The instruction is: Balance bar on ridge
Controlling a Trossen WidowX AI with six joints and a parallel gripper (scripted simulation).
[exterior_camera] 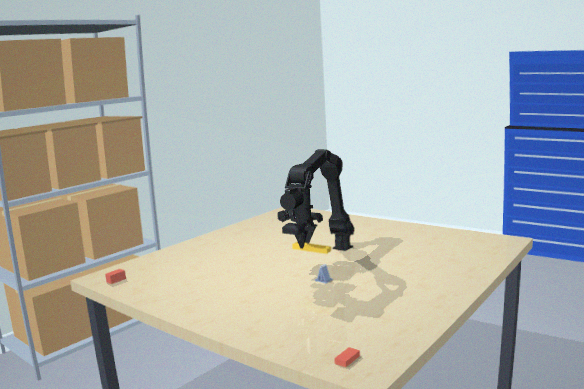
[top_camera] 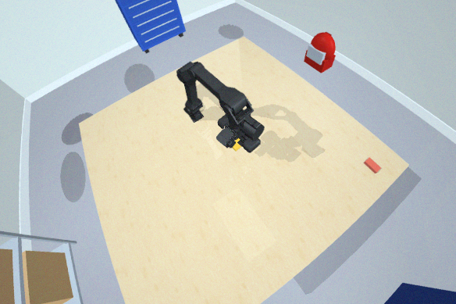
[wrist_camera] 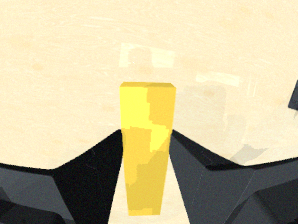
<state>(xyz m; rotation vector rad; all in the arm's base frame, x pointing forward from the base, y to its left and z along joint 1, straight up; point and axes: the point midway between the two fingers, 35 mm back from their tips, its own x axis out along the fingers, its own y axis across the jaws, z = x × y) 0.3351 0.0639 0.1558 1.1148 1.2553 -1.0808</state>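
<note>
The yellow bar (top_camera: 236, 145) (exterior_camera: 319, 248) (wrist_camera: 146, 107) is held in the air between the fingers of my gripper (exterior_camera: 303, 245) (wrist_camera: 145, 135), which is shut on it. In the wrist view the bar runs lengthwise between the two fingertips. In the exterior view it tilts slightly, its right end a little lower. The small blue-grey ridge (exterior_camera: 323, 274) stands on the table, below and slightly right of the bar in that view, apart from it. The ridge is hidden in the top view and out of the wrist view.
A red block (top_camera: 372, 165) (exterior_camera: 347, 357) lies near one table corner. Another red block (exterior_camera: 115, 276) lies near the left corner in the exterior view. The arm's base (top_camera: 193, 112) (exterior_camera: 342, 238) stands on the wooden table (top_camera: 176, 216) (exterior_camera: 225, 291).
</note>
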